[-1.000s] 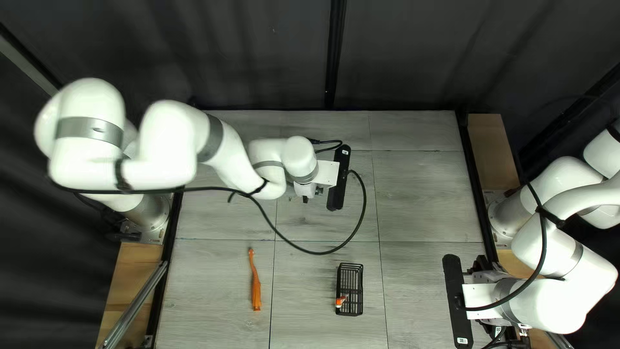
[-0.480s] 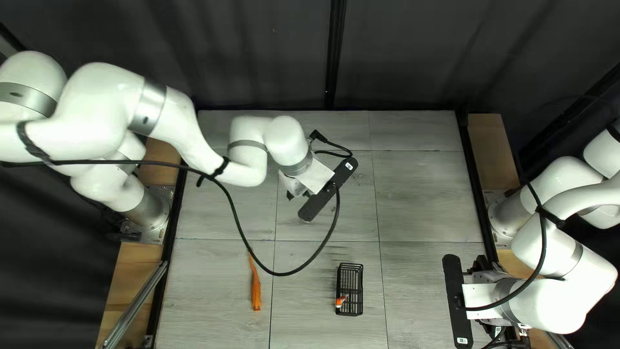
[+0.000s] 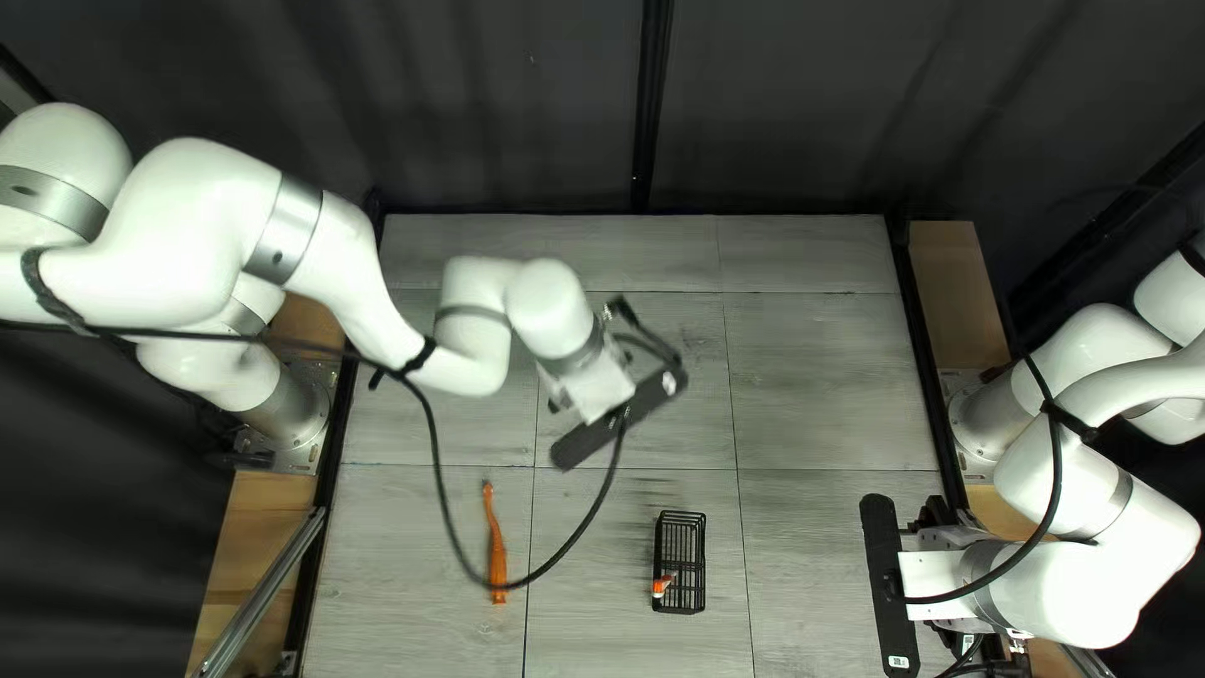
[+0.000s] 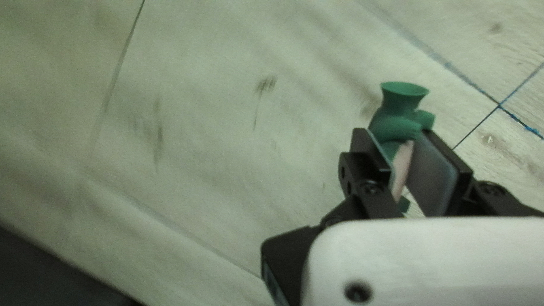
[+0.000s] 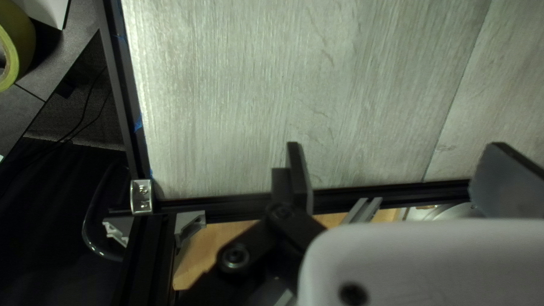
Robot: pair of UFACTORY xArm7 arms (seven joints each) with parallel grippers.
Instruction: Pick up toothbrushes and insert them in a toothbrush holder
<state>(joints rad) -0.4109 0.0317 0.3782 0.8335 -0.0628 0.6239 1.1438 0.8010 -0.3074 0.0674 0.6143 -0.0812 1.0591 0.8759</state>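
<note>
My left gripper [image 3: 561, 402] is over the table's middle, above and behind the black wire holder [image 3: 680, 540]. In the left wrist view my left gripper [image 4: 395, 137] is shut on a green toothbrush [image 4: 396, 119], whose flared, cup-like end sticks out past the fingertips. An orange toothbrush [image 3: 498, 565] lies on the table left of the holder. Something small, orange and white [image 3: 662, 585], shows at the holder's left side. At the right edge, my right gripper [image 3: 934, 512] is partly hidden by its mount; in the right wrist view my right gripper [image 5: 396, 148] stands wide open and holds nothing.
The left arm's black cable [image 3: 439, 471] loops low across the view, passing over the orange toothbrush. Black rails edge the table [image 3: 829, 377]. In the right wrist view, a yellow tape roll [image 5: 17, 45] lies outside the rail [image 5: 120, 85].
The left arm's gripper has swung round and moved up and toward the near edge, with its cable loop shifting along. The right arm, orange toothbrush and holder have stayed put.
</note>
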